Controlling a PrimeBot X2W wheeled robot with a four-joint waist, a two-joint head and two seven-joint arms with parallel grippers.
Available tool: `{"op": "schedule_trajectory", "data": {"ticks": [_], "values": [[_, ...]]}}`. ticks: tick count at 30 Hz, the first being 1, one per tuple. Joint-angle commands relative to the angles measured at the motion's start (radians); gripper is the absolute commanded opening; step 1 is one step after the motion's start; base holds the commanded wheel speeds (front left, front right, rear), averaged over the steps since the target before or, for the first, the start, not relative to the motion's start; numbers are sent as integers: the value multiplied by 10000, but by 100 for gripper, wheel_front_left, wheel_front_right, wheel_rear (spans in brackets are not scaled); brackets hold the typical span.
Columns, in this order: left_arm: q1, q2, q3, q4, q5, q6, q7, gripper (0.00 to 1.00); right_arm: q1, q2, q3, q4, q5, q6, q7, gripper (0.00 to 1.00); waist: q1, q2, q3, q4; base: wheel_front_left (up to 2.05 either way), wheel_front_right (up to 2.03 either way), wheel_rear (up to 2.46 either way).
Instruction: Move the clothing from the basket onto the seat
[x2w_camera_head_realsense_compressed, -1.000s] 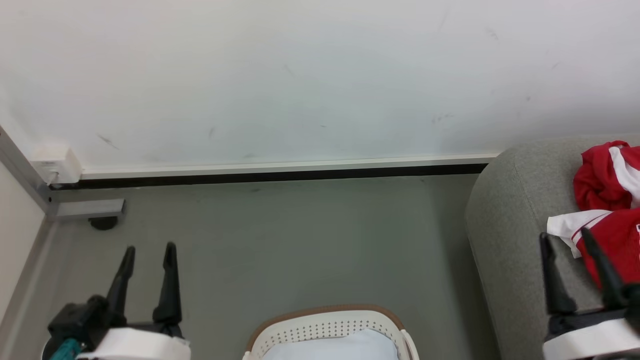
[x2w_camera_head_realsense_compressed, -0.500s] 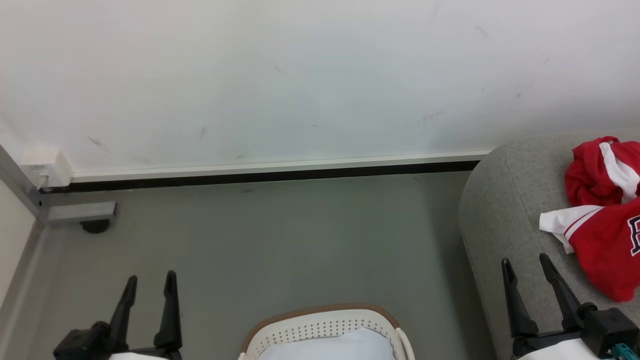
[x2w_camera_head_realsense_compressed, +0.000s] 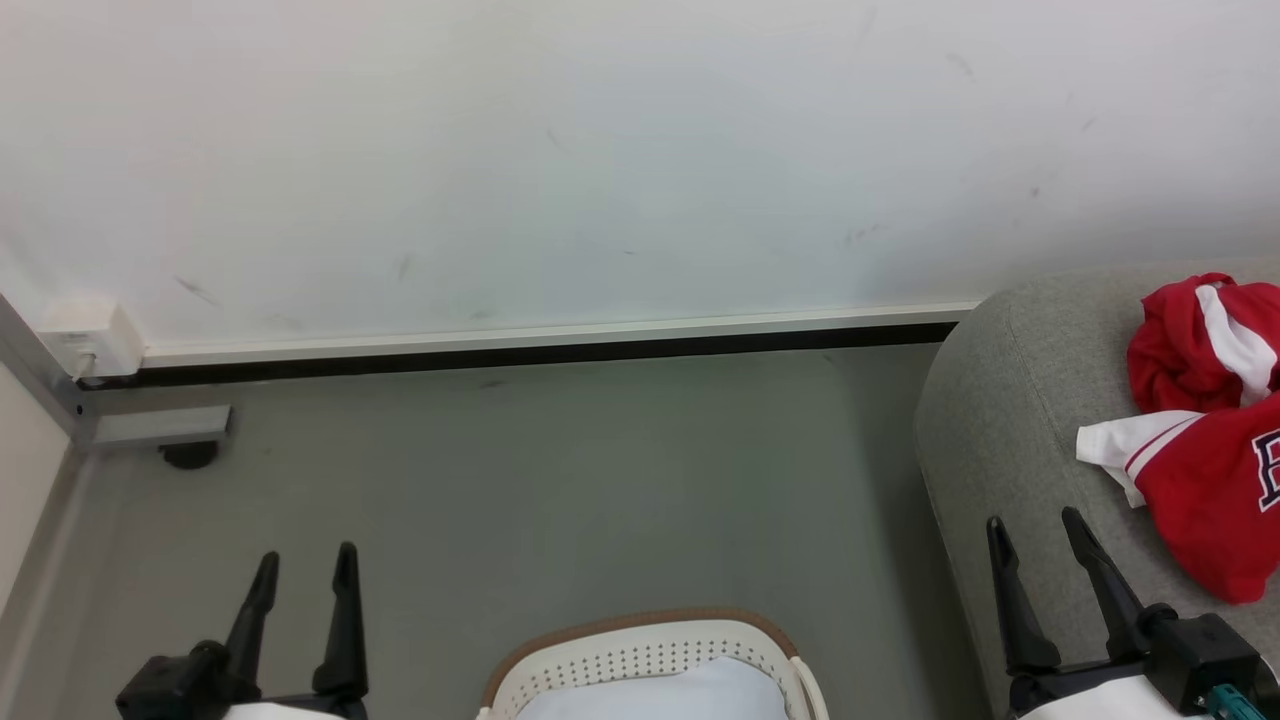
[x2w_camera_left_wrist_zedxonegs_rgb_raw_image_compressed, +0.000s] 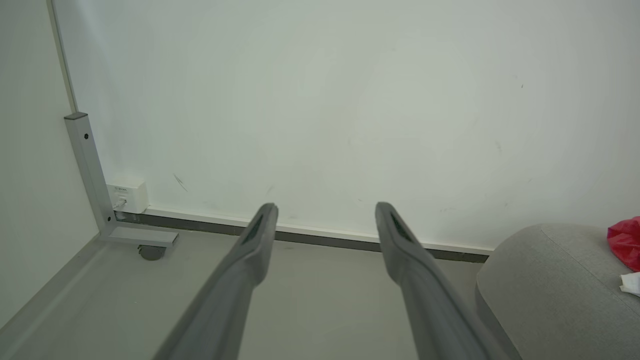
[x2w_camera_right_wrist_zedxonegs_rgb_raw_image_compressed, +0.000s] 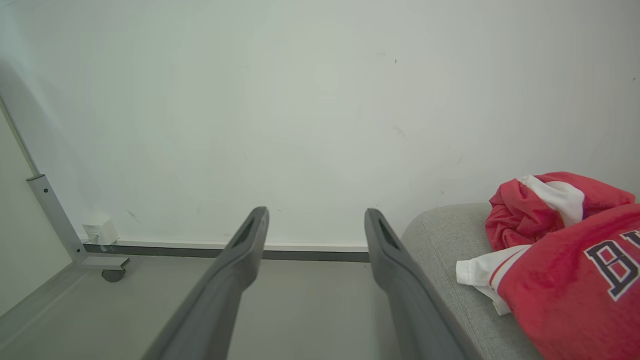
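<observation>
1. Large grey woven upholstered seat (x2w_camera_head_realsense_compressed: 1010, 420), right: the soft red-and-white clothing (x2w_camera_head_realsense_compressed: 1210, 480) lies on it.
2. White perforated plastic basket (x2w_camera_head_realsense_compressed: 640, 655), near centre: no red visible inside.
3. My right gripper (x2w_camera_head_realsense_compressed: 1032, 518) has pulled back from the clothing; like my left gripper (x2w_camera_head_realsense_compressed: 308, 553), it is wide apart and empty. The job is likely done.

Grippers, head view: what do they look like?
Left gripper and right gripper match: two long black tapering fingers, slotted near the tips, on a black block with a white forearm shell. A teal part shows beside the right block.
</observation>
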Motion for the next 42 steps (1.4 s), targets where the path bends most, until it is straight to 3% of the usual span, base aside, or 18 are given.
{"op": "schedule_trajectory", "data": {"ticks": [1,10,11,15,42], "values": [[-51,5,25,33,90,-45,-6,100,-55,3,9,27,89,-23,-31,100,0,0,-4,-2,0,0,0],[-66,-23,127,172,175,-42,-4,100,-113,20,64,98,133,-23,-32,100,0,0,-35,-46,0,0,0],[-16,-44,93,189,80,-59,1,0,3,58,58,111,39,0,2,0,0,0,-37,-45,0,0,0],[120,-139,91,530,-58,-65,77,0,208,128,73,354,182,2,74,0,0,0,-37,-38,0,0,0],[-194,-106,156,500,-4612,-61,1269,0,85,40,-477,205,4685,-3,1143,0,0,0,-44,235,0,0,0]]}}
